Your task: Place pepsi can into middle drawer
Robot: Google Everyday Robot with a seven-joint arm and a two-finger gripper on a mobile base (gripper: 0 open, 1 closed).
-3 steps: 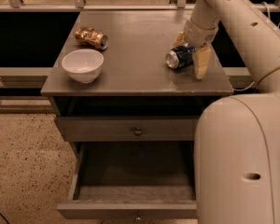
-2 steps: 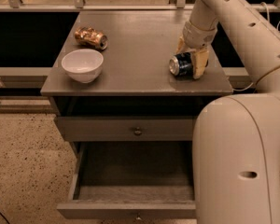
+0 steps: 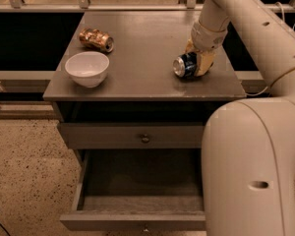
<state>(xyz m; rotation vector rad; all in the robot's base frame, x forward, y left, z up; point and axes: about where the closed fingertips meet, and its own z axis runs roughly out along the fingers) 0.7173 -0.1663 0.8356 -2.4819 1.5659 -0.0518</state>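
The pepsi can (image 3: pixel 185 65), blue with a silver end, lies on its side on the right part of the grey cabinet top (image 3: pixel 142 43). My gripper (image 3: pixel 195 62) reaches down from the arm at the upper right and is shut on the can, with one tan finger (image 3: pixel 205 63) against its right side; the other is hidden behind the can. The middle drawer (image 3: pixel 132 221) is pulled open below the cabinet's front, and its shallow grey inside holds nothing.
A white bowl (image 3: pixel 87 68) sits at the front left of the top. A gold-brown can (image 3: pixel 95 38) lies behind it. The upper drawer (image 3: pixel 132 135) with a round knob is closed. My robot's large body (image 3: pixel 255 171) fills the lower right, beside the open drawer.
My gripper closed around the pepsi can. Gripper and can then shifted slightly left together on the top.
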